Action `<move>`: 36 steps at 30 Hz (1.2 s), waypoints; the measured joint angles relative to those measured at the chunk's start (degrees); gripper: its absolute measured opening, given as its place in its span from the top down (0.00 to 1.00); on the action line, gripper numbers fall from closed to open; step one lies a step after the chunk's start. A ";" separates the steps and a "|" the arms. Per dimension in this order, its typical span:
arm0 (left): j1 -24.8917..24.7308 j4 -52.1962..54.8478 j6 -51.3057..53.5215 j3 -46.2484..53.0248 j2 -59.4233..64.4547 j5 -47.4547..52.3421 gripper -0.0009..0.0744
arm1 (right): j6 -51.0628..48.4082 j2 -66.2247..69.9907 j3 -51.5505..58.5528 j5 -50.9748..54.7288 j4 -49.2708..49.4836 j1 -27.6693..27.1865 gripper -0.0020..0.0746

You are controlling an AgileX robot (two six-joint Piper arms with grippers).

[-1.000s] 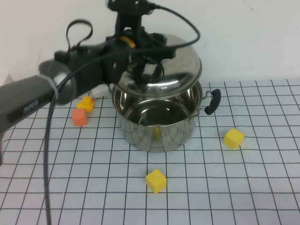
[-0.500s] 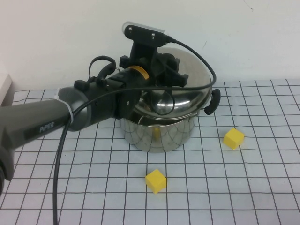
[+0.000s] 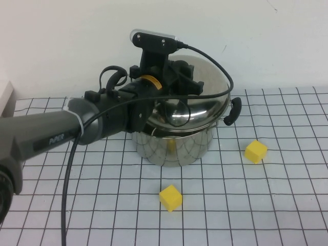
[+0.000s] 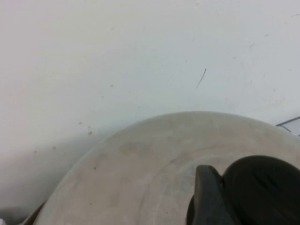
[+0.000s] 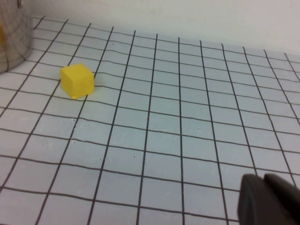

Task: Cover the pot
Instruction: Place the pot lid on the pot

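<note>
The shiny steel pot (image 3: 174, 146) stands at the back middle of the gridded mat, its black right handle (image 3: 233, 111) showing. The domed steel lid (image 3: 205, 102) lies over the pot's mouth, slightly tilted, and whether it sits flush on the rim I cannot tell. My left gripper (image 3: 171, 84) is above the lid, shut on its black knob. In the left wrist view the lid (image 4: 140, 173) fills the lower part, and a finger (image 4: 206, 197) presses against the knob (image 4: 262, 192). My right gripper (image 5: 267, 199) is shut and empty, low over the mat, out of the high view.
One yellow cube (image 3: 170, 198) lies in front of the pot and another (image 3: 255, 151) to its right; the right wrist view shows one yellow cube (image 5: 77, 80) and the pot wall (image 5: 11, 37). The white wall rises just behind the pot.
A second ago the lid was held tilted above the pot's open mouth. My left arm swung right and down with it, and the lid now covers the mouth.
</note>
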 joint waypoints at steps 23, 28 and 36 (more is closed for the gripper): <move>2.32 -1.80 0.00 0.00 3.24 -0.99 0.55 | 0.00 0.00 0.00 0.00 0.00 0.00 0.96; 1.37 -1.71 0.00 0.00 3.60 -1.69 0.55 | 0.00 0.00 0.00 0.00 0.00 0.00 0.96; 1.03 -1.67 0.00 -0.50 3.60 0.83 0.55 | 0.00 0.00 0.00 0.00 0.00 0.00 0.96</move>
